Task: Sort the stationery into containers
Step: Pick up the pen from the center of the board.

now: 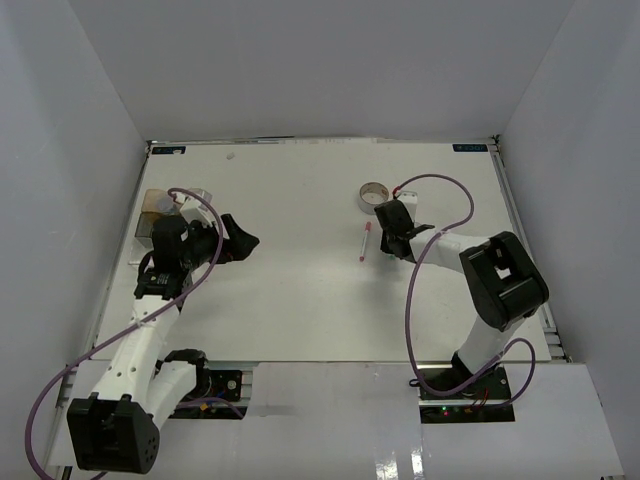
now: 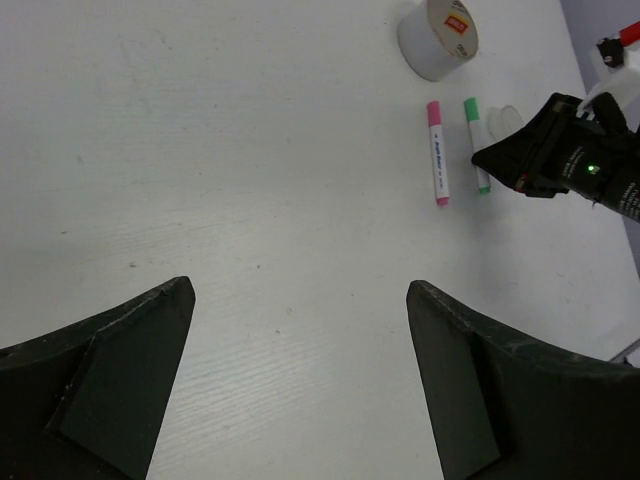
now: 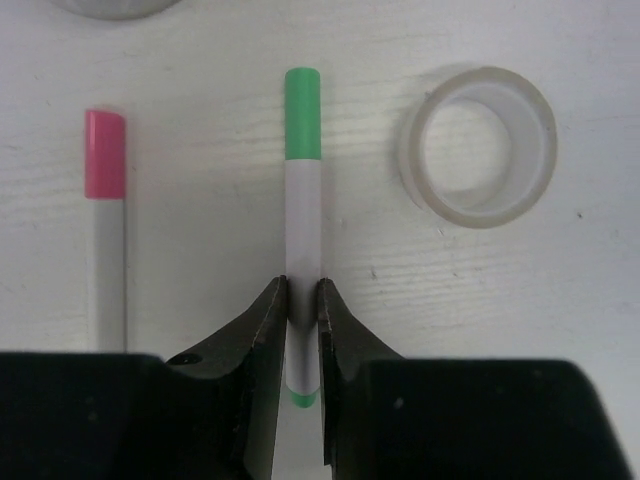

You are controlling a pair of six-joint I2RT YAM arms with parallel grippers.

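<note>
- White worktop [image 1: 300, 300], walled in pale grey, carries everything.
- Left tool [image 2: 300, 288] hangs with its jaws spread wide, well apart from the markers.
- Right tool [image 3: 302, 292] pinches the green marker [image 3: 302, 215] low on its white barrel, green cap pointing away.
- Pink marker [image 3: 105, 250] lies parallel to one side, small clear tape roll [image 3: 478, 147] to the other.

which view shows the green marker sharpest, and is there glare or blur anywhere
Right wrist: green marker crisp, soft shadows; the right gripper closed on it reads near-black with little detail. Left wrist: marker small but clear; the left gripper, open, looks dark and soft-edged. Top external: even light, bright glare on the glossy near ledge, marker barely visible.
</note>
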